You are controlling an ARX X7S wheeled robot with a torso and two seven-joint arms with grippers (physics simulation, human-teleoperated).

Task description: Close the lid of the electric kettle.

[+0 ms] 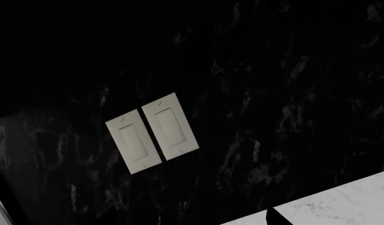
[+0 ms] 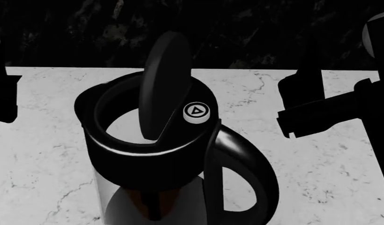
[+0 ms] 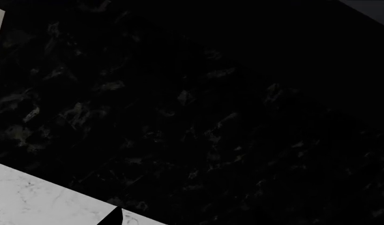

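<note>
In the head view the electric kettle [image 2: 151,157] stands close in front of me on the white marble counter, a clear-glass jug with a black collar and a big loop handle [image 2: 245,166]. Its lid [image 2: 163,84], a flat black disc, stands upright on its hinge, so the mouth is open. A white triangle-marked button [image 2: 195,112] sits by the hinge. My left gripper [image 2: 3,96] is a dark shape at the left edge, apart from the kettle. My right gripper [image 2: 304,110] hovers to the kettle's right, not touching it. Neither gripper's jaws show clearly.
A black marble backsplash [image 2: 254,28] runs behind the counter [image 2: 41,154]. The left wrist view faces this wall with two white light switches [image 1: 152,132] and a strip of counter [image 1: 348,204]. The right wrist view shows the wall and a counter corner [image 3: 29,201].
</note>
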